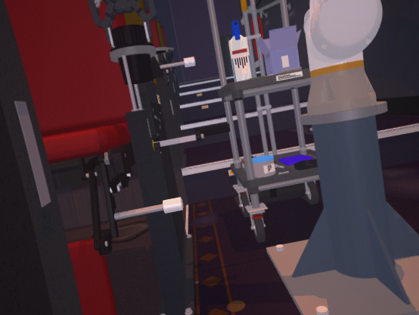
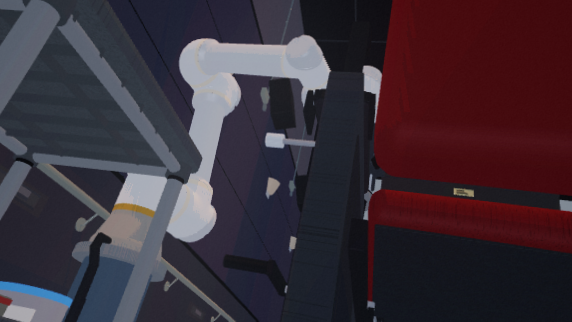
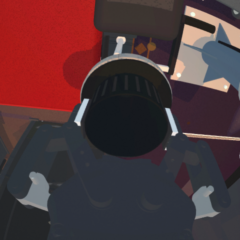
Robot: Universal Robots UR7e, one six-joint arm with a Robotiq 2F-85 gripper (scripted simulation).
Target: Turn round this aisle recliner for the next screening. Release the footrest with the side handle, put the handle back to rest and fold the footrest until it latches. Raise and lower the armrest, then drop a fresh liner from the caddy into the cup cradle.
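My gripper (image 3: 126,120) has its two pale fingertips clamped on the sides of a black ribbed cup liner (image 3: 125,117), seen from above in the wrist camera. The liner (image 1: 130,41) sits down in the grey ring of the cup cradle (image 1: 138,53) at the top of the dark side panel (image 1: 159,159) of the red recliner (image 1: 68,75). The side handle (image 1: 172,205) sticks out low on the panel, a second peg (image 1: 188,61) higher up. The armrest shows to the left of the panel in the side camera.
Behind the chair stands a wheeled caddy (image 1: 264,125) carrying a spray bottle (image 1: 239,53), a purple box (image 1: 281,51) and a blue-lidded tub (image 1: 263,165). The robot's pedestal (image 1: 351,189) fills the right side on its floor plate.
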